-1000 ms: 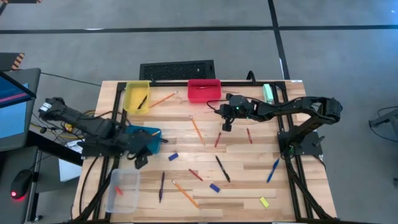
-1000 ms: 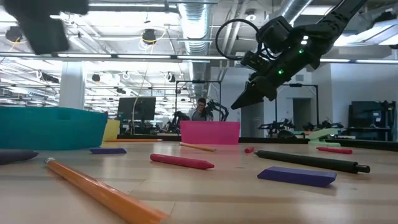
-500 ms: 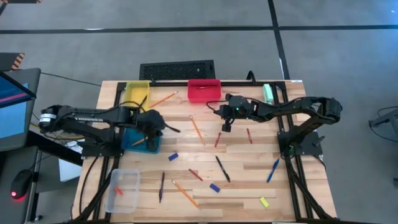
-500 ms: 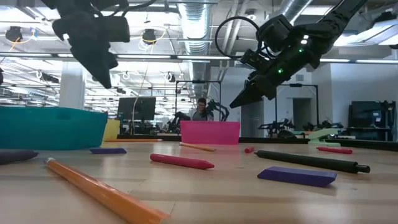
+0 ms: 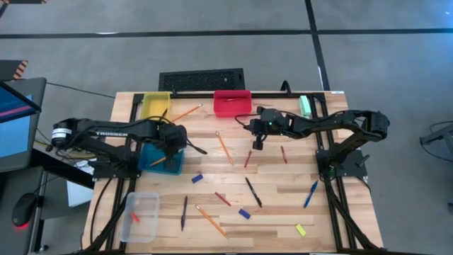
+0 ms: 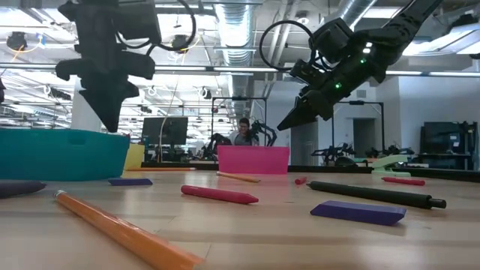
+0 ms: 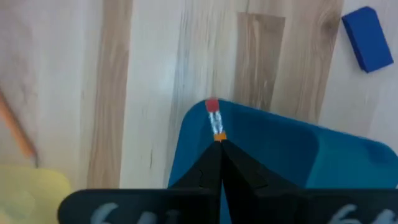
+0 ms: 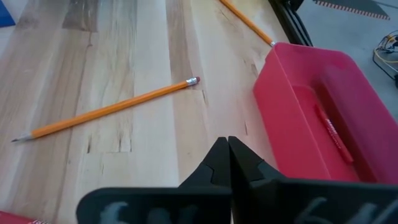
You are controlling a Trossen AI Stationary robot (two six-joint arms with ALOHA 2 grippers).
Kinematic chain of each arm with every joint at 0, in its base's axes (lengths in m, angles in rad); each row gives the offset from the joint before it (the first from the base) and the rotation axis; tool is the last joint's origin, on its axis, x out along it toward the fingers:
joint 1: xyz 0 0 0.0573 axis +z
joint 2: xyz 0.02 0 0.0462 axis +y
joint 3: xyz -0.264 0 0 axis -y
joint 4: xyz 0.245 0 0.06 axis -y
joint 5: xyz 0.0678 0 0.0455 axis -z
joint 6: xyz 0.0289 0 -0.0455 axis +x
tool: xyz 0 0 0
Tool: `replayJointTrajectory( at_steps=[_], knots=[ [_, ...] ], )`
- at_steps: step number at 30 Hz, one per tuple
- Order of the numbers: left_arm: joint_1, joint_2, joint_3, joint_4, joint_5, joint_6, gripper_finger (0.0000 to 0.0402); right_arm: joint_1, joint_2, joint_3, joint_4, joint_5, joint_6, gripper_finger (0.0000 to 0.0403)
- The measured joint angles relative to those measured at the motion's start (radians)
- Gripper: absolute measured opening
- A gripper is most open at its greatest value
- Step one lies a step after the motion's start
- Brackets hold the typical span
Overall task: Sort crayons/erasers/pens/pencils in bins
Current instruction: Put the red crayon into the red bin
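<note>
Overhead, low and wrist views of a pale wooden counter (image 5: 283, 191) with scattered writing items. The left claw (image 5: 177, 142) hangs above the teal-blue rectangular plastic bin (image 5: 160, 160) near the counter's left edge; its fingers are pressed together with nothing between them, above a long orange pencil (image 7: 215, 122), whose red eraser end rests at the bin's rim. The right claw (image 5: 249, 125) hovers above the counter just in front of the red rectangular plastic bin (image 5: 232, 103), fingers fully closed with nothing between them. The red bin holds a short dark-red crayon (image 8: 329, 132). A yellow rectangular plastic bin (image 5: 156, 110) stands at the far left corner, with a dark pen inside; a clear see-through bin (image 5: 139, 216) sits at the near left corner, holding a small red piece. Loose on the counter: orange pencils (image 5: 224, 148), dark-red crayons (image 5: 283, 154), dark slim pens (image 5: 253, 192), and small blue (image 5: 244, 213) and yellow (image 5: 300, 229) block erasers.
</note>
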Motion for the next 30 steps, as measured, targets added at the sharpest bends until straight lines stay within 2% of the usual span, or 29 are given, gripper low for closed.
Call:
replayJointTrajectory(
  at_steps=[7,18,25,30],
  knots=[
    [0.043,-0.001,0.0,-0.031,0.0,0.006,0.0,0.0,0.0,0.0,0.0,0.0,0.0,0.0002],
    [0.153,0.042,0.0,0.007,0.033,0.063,0.0,0.0,0.0,0.0,-0.005,0.0,0.0,0.0003],
    [0.178,0.047,0.0,0.052,0.035,0.029,0.0,0.0,0.0,0.0,-0.004,0.0,0.0,0.0003],
    [0.181,0.005,0.0,0.05,0.035,0.012,0.0,0.0,0.0,0.0,-0.003,0.0,0.0,0.0004]
  ],
)
